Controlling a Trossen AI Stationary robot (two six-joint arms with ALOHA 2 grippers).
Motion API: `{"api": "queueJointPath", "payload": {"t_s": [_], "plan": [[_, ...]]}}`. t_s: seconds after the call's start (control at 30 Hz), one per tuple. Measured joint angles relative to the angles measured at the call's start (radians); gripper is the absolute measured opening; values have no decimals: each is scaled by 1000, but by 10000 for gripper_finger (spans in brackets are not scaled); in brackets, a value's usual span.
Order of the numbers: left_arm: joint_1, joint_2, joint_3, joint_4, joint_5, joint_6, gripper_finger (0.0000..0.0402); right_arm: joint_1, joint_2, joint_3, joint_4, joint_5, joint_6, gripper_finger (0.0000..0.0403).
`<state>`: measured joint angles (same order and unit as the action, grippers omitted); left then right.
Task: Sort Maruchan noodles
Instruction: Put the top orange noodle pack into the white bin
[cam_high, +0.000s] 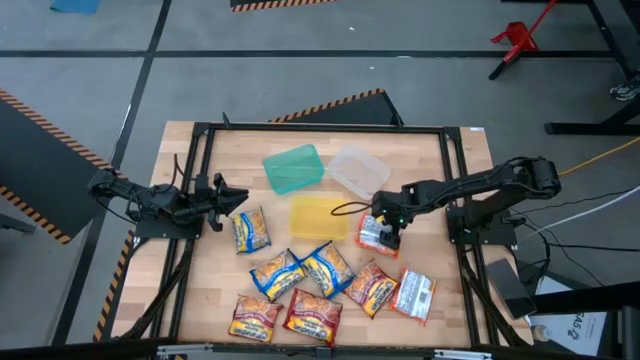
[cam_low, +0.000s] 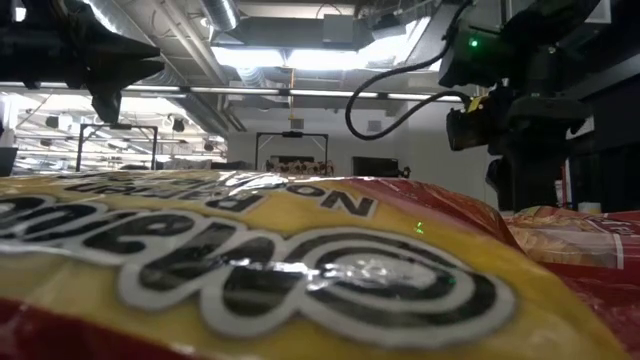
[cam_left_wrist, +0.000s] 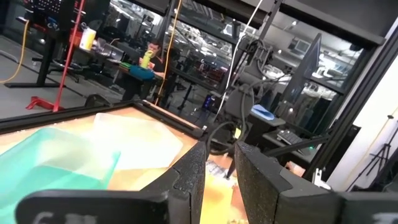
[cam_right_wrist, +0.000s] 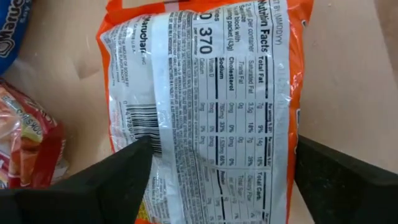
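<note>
Blue packets (cam_high: 251, 229) are counted as three, reddish packets (cam_high: 313, 312) five; right hand (cam_high: 385, 232) is spread open astride one, left hand's (cam_high: 236, 198) grip unclear.

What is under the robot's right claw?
The right gripper hangs open over an orange-and-white noodle packet lying label-side up on the wooden table, one finger at each side. The packet's front picture faces down, so it can't be seen.
</note>
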<state>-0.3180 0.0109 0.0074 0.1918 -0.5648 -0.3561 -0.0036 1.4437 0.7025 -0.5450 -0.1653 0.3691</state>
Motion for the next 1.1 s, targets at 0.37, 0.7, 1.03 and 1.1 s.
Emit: {"api": "queueJointPath", "payload": {"t_s": [0.37, 0.7, 1.03, 1.1], "plan": [[1, 0, 0, -4, 0, 0, 82, 2, 1, -1, -10, 10, 21, 180], [1, 0, 0, -4, 0, -1, 82, 3, 2, -1, -29, 17, 27, 162], [1, 0, 0, -4, 0, -2, 82, 3, -2, -2, -31, 13, 27, 162], [1, 0, 0, -4, 1, -2, 82, 3, -2, 9, -42, 7, 27, 159]]}}
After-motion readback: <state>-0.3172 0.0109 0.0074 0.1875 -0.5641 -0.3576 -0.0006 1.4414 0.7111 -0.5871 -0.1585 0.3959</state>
